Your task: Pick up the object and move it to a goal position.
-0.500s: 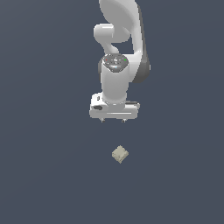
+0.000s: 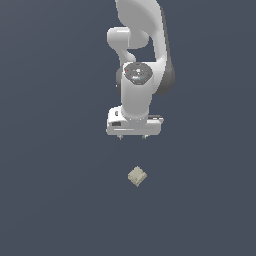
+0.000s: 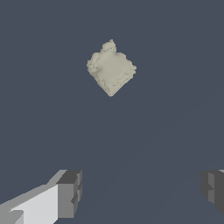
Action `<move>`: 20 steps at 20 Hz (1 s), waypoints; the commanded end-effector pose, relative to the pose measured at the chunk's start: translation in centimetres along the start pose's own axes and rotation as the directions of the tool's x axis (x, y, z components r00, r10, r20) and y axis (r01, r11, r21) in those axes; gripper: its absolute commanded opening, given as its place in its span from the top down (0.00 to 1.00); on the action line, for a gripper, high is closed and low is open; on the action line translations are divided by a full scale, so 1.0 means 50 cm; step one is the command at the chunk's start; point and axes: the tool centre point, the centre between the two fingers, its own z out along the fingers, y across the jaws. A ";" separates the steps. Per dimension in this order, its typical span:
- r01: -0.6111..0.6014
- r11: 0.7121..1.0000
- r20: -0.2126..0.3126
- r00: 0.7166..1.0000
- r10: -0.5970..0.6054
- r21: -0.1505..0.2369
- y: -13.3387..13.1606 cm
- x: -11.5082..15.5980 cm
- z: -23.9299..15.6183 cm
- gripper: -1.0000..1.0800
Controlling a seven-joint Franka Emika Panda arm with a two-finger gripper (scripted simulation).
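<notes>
The object, a small mottled beige cube (image 2: 137, 176), lies on the dark floor, turned corner-on to the camera. My white gripper (image 2: 132, 137) hangs above and behind it in the exterior view, pointing down, well apart from the cube. In the wrist view the cube (image 3: 111, 68) lies ahead of the gripper (image 3: 142, 192), outside the gap between the fingers. The two grey fingertips (image 3: 70, 194) stand far apart, so the gripper is open with nothing held.
The white arm (image 2: 142, 55) rises behind the gripper toward the top of the exterior view. A plain dark blue-grey surface (image 2: 60, 200) surrounds the cube on all sides.
The arm has shifted slightly, bringing the gripper a little to the right and nearer the cube. The cube has not moved.
</notes>
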 end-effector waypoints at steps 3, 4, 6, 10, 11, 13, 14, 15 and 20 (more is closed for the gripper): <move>0.007 1.000 0.006 1.000 -0.007 -0.001 -0.006 -0.002 0.001 0.04; 0.007 1.000 0.006 1.000 -0.007 -0.001 -0.005 -0.002 0.001 0.04; 0.008 1.000 0.005 1.000 -0.008 -0.001 -0.005 -0.003 0.001 0.04; -0.004 1.000 0.006 1.000 0.004 0.000 -0.006 0.002 0.003 0.04; -0.011 1.000 0.005 1.000 0.011 0.000 -0.006 0.004 0.003 0.04; -0.029 1.000 0.005 1.000 0.029 0.001 -0.006 0.010 0.006 0.04; -0.040 0.999 0.004 0.999 0.040 0.001 -0.006 0.013 0.007 0.04; -0.053 0.999 0.004 0.999 0.053 0.002 -0.006 0.017 0.008 0.04; -0.133 0.991 0.002 0.991 0.133 0.005 -0.008 0.043 0.019 0.04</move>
